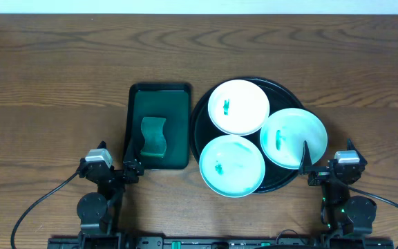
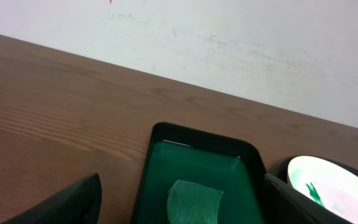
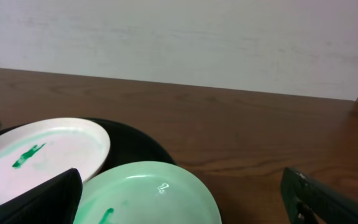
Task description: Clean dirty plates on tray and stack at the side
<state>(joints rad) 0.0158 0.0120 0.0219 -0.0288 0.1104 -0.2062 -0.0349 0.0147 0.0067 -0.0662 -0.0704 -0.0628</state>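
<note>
Three pale green-white plates lie on the round black tray. The back plate has a small green mark. The right plate and the front plate carry green smears. My left gripper is open and empty at the front edge of the green tray. My right gripper is open and empty at the front right rim of the black tray. In the right wrist view my fingers frame the right plate, with the back plate to its left.
A dark green rectangular tray stands left of the black tray and holds a green sponge. In the left wrist view my open fingers frame the sponge and the green tray. A white wall runs behind the wooden table.
</note>
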